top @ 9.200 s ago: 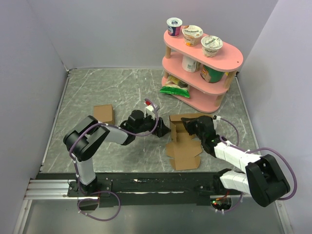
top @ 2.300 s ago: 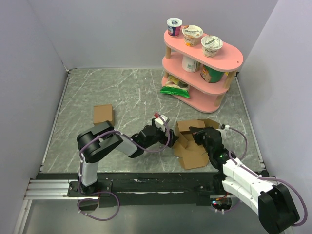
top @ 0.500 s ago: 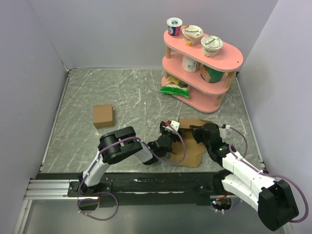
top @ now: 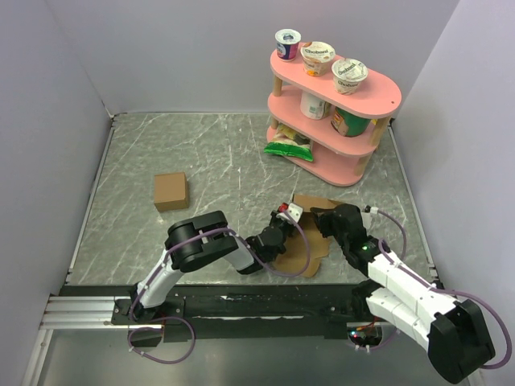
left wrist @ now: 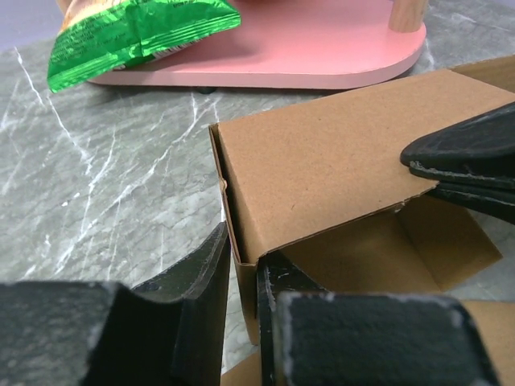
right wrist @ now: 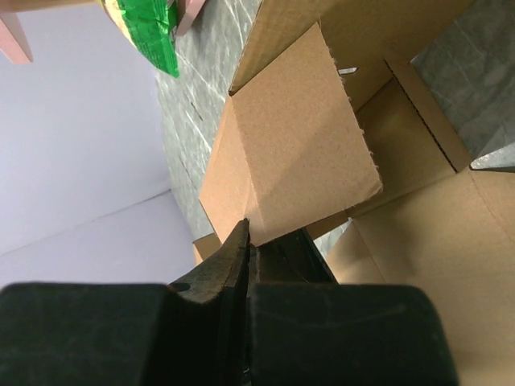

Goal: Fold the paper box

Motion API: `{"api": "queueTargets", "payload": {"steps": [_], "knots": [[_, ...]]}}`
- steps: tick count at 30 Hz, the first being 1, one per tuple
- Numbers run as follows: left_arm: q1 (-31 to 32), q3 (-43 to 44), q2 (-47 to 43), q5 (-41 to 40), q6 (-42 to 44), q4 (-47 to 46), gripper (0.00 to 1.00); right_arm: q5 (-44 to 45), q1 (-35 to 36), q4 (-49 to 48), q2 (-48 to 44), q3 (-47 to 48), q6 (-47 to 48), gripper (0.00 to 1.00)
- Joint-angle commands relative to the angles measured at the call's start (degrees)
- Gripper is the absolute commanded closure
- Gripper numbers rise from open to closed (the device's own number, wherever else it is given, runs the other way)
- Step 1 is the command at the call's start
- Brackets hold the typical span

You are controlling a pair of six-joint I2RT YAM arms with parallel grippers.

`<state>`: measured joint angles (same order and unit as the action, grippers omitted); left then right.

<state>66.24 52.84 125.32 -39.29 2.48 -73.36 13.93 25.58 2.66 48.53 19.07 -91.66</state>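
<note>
Now my left claw (left wrist: 244, 265) pinches the near wall of the paper box (top: 315, 248) at its corner, one finger inside and one outside. My right claw (right wrist: 251, 237) is clamped tight on the edge of a raised panel, reaching in from 3 o'clock in my left wrist view. The half-formed box sits on the marble table (top: 201, 153), at 7 o'clock from the pink shelf (top: 380, 93).

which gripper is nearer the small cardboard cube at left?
Left. The left gripper pinches the paper box on its cube-side wall; right gripper pinches a flap farther from the cardboard cube.
</note>
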Motion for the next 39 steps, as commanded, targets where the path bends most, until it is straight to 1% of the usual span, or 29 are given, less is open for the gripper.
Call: {"api": "queueTargets", "payload": {"steps": [1, 6, 8, 9, 10, 11, 12, 13, 14, 15, 16, 17, 18, 19, 20, 21, 23, 24, 26, 27, 29, 30, 31, 33, 34, 35, 36, 38, 39], "knots": [[-2.08, -1.77, 0.63, -9.23, 4.99, -6.27, 0.86, 4.61, -0.36, 13.78, -0.72, -0.96, 1.66, 1.0], [-2.08, -2.48, 1.16, -9.41, 6.75, -7.05, 0.89, 4.96, -0.27, 14.04, -1.51, -1.05, 1.92, 1.0], [-2.08, -2.91, 0.72, -7.22, 7.01, -7.49, 0.89, 5.05, -0.36, 13.87, -1.86, -0.18, 3.75, 1.0], [-2.08, -3.53, 0.46, -6.86, 7.1, -7.67, 0.89, 5.31, -0.27, 13.95, -2.12, 0.35, 6.46, 0.98], [-2.16, -3.79, 0.02, -4.85, 7.01, -6.54, 0.88, 5.31, -0.36, 14.13, -2.82, 0.88, 7.97, 0.95], [-2.34, -4.32, -1.2, -3.88, 6.4, -5.57, 0.88, 5.49, -0.36, 14.65, -3.44, 2.1, 9.64, 0.9], [-2.43, -5.28, -2.09, -3.34, 5.96, -4.52, 0.88, 5.58, -0.36, 15.18, -4.32, 2.81, 13.48, 0.58], [-2.6, -6.07, -3.14, -2.3, 5.43, -3.38, 0.89, 5.58, -0.36, 16.67, -6.5, 3.51, 15.44, 0.48], [-3.47, -6.69, -5.5, 0.15, 3.08, 0.46, 0.89, 5.75, -0.27, 17.64, -7.83, 4.82, 17.02, 0.39], [-4.01, -7.48, -6.74, 1.57, 1.75, 3.29, 0.89, 5.58, -0.27, 18.26, -9.32, 5.18, 20.26, 0.28], [-5.14, -7.75, -9.1, 2.89, 0.78, 5.58, 0.88, 5.14, -0.18, 18.78, -12.29, 5.54, 22.38, 0.24], [-5.5, -8.45, -10.26, 5.08, -0.79, 10.21, 0.89, 4.44, -0.27, 18.7, -13.89, 6.15, 24.75, 0.21], [-5.85, -8.63, -11.4, 6.23, -0.98, 11.65, 0.89, 3.48, -0.27, 18.7, -15.38, 6.42, 29.12, 0.18], [-6.38, -8.72, -13.76, 7.72, -1.25, 13.93, 0.87, 0.95, -0.27, 18.35, -18.01, 6.68, 31.69, 0.16], [-6.64, -8.28, -14.83, 9.39, -2.03, 19.69, 0.87, -0.3, -0.18, 17.39, -19.08, 7.12, 34.24, 0.14], [-6.91, -7.76, -15.8, 11.49, -2.13, 22.79, 0.87, -1.88, -0.18, 16.86, -19.96, 7.38, 39.83, 0.11], [-8.49, -7.05, -18.7, 16.76, -5.81, 28.95, 0.86, -5.74, -0.27, 15.64, -20.76, 9.04, 45.31, 0.09], [-8.93, -7.05, -19.58, 21.23, -6.34, 32.46, 0.86, -6.8, -0.27, 15.19, -20.41, 9.66, 51.86, 0.05], [-10.51, -6.35, -22.13, 24.94, -6.87, 36.42, 0.87, -9.17, -0.18, 14.75, -17.61, 12.29, 58.05, 0.05], [-11.12, -5.47, -22.83, 28.7, -7.14, 43.24, 0.87, -10.14, -0.01, 14.57, -16.38, 13.35, 64.43, 0.05], [-13.32, -1.98, -24.59, 33.02, -8.27, 50.73, 0.87, -12.69, 0.87, 13.87, -12.69, 16.24, 69.92, 0.05], [-14.02, -0.91, -25.12, 35.22, -8.37, 54.08, 0.88, -12.96, 1.39, 13.43, -11.63, 17.04, 74.73, 0.05], [-15.25, 0.06, -25.99, 38.73, -8.46, 60.03, 0.88, -13.32, 2.97, 13.52, -9.53, 17.92, 76.96, 0.05], [-16.4, 2.52, -26.53, 41.38, -8.11, 65.16, 0.89, -11.31, 5.34, 13.78, -7.59, 20.21, 81.96, 0.05], [-17.27, 3.05, -27.05, 43.14, -8.11, 69.19, 0.88, -11.56, 7.88, 13.87, -5.75, 20.74, 83.9, 0.05], [-17.54, 3.41, -27.32, 43.59, -7.76, 70.62, 0.88, -11.21, 9.9, 13.87, -4.77, 21.61, 85.66, 0.05], [-17.63, 3.5, -27.49, 43.07, -7.84, 71.6, 0.88, -8.69, 11.66, 14.3, -3.89, 21.88, 87.42, 0.05], [-17.63, 4.19, -27.41, 44.37, -8.19, 73.09, 0.88, -6.21, 16.31, 14.13, -0.99, 22.06, 88.58, 0.05], [-17.63, 4.72, -27.15, 44.73, -8.19, 73.19, 0.87, -5.16, 17.56, 13.87, -0.2, 21.98, 88.67, 0.06]]}}
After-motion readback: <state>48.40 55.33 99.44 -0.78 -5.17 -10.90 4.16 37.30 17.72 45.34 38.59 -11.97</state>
